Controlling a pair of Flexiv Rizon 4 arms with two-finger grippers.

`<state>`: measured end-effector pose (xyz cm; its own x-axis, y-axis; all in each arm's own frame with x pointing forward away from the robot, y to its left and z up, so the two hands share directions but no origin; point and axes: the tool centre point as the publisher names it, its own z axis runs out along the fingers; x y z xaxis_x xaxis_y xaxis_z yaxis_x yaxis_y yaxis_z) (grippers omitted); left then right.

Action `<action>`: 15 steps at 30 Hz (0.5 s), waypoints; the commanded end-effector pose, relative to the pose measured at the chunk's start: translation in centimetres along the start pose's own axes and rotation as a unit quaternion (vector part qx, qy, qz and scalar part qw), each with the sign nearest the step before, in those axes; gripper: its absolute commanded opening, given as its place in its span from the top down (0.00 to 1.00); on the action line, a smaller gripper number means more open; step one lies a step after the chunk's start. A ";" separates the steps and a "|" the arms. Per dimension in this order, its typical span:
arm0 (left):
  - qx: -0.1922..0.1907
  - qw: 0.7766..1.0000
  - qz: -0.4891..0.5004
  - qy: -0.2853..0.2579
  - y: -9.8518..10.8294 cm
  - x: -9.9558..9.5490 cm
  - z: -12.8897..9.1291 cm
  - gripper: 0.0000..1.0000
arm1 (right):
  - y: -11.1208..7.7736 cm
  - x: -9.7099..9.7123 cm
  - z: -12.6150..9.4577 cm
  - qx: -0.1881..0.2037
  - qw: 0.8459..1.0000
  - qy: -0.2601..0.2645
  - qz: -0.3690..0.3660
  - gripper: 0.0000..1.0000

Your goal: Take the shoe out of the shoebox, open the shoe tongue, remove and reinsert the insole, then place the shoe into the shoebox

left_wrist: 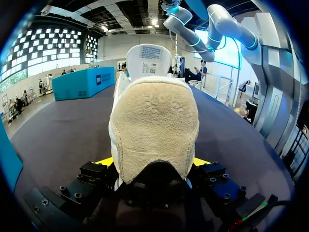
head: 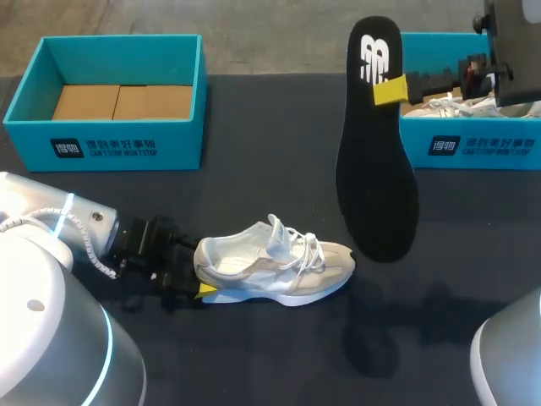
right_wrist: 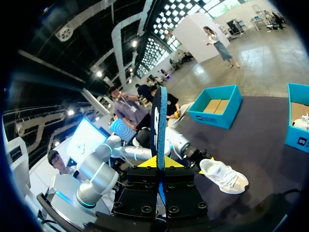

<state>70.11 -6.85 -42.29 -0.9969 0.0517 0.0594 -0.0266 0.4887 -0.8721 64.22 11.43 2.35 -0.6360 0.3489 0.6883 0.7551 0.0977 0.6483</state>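
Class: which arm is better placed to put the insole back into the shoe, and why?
Right: the right tool grips the black insole aloft, while the left tool holds the shoe by its heel.

The white-and-beige lace-up sneaker [head: 275, 262] lies on the dark worktop [head: 254, 169] at front middle, its heel between the left jaws. Behind it to the left stands an open teal cardboard shoebox [head: 110, 148]. A second teal shoebox [head: 490, 145] stands back right. The black foam insole [head: 376, 186] hangs from the right jaws between the two boxes.
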 end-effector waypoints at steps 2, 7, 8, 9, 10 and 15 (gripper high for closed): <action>-0.007 1.000 0.002 0.010 -0.6 0.2 -1.1 0.00 | 0.2 0.0 0.2 0.002 1.000 0.000 0.001 1.00; -0.024 1.000 0.010 0.017 -1.0 0.3 -1.6 0.00 | 0.2 0.0 0.2 0.002 1.000 0.000 0.001 1.00; -0.025 0.999 0.010 0.020 -1.0 0.3 -1.6 0.00 | 0.2 0.0 0.2 0.002 1.000 0.000 0.001 1.00; -0.031 0.999 0.009 0.024 -1.0 0.3 -1.7 0.00 | 0.2 0.0 0.2 0.002 1.000 0.000 0.001 1.00; -0.035 0.999 0.010 0.024 -1.1 0.2 -1.8 0.00 | 0.2 0.0 0.2 0.002 1.000 0.000 0.001 1.00; -0.076 0.997 0.011 0.031 -1.6 0.5 -2.5 0.00 | 0.2 0.0 0.2 0.002 1.000 0.000 0.001 1.00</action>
<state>69.79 -5.59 -40.71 -0.9913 0.1092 0.0730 0.0025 0.5714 -0.8207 64.21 11.44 2.38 -0.6361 0.3492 0.6880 0.7550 0.0981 0.6483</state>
